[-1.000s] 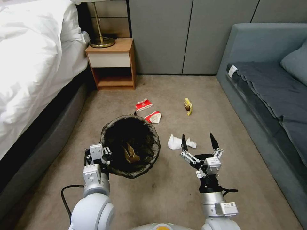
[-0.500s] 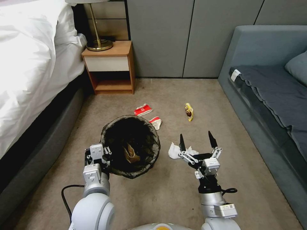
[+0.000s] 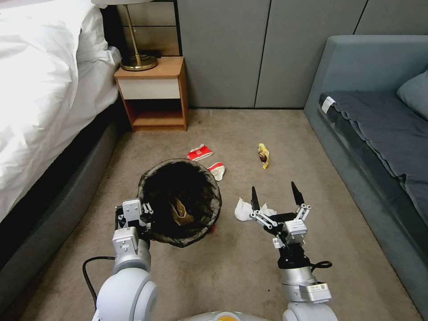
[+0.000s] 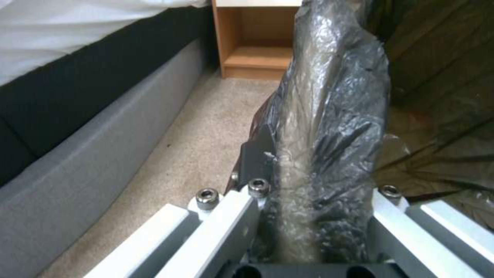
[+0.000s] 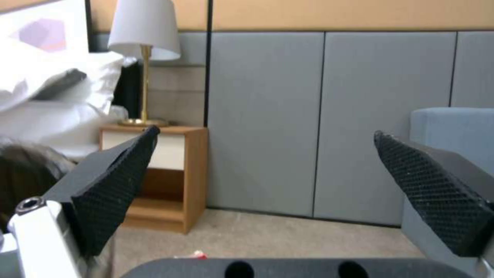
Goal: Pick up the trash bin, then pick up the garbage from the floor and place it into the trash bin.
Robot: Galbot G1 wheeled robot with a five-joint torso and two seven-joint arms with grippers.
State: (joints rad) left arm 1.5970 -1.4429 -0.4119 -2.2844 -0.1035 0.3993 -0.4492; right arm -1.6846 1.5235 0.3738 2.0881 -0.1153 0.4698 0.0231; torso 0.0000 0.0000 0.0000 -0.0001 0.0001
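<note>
You have 2 hands in play. Your left hand (image 3: 145, 219) is clenched on the near-left rim of the trash bin (image 3: 179, 203); the left wrist view shows the dark crinkly bag (image 4: 324, 154) pinched between its fingers (image 4: 257, 154). The bin hangs in front of your left arm, over the carpet floor (image 3: 232, 267), mouth up, and 1 tan paper piece (image 3: 180, 213) lies inside it.

Your right hand (image 3: 275, 196) is released, its 2 black fingertips (image 3: 254, 198) spread wide apart and pointing away from you. In the right wrist view both textured pads (image 5: 113, 200) stand well apart with nothing between them.

Count 4 scraps of garbage on the floor:
- 1 crumpled white tissue (image 3: 245, 210), just beside the left fingertip of the right hand and partly hidden by it; you cannot tell whether they touch.
- 1 red-and-white wrapper (image 3: 199, 153) beyond the bin.
- 1 more red-and-white wrapper (image 3: 217, 170), just past the bin's far-right rim.
- 1 yellow-and-brown snack wrapper (image 3: 263, 155), farther out and well apart from the rest.

Beyond the garbage, 1 wooden nightstand (image 3: 154, 93) carries 1 brass lamp (image 3: 136, 60). The bed (image 3: 44, 98) runs along your left, the grey sofa (image 3: 379, 120) along your right.
</note>
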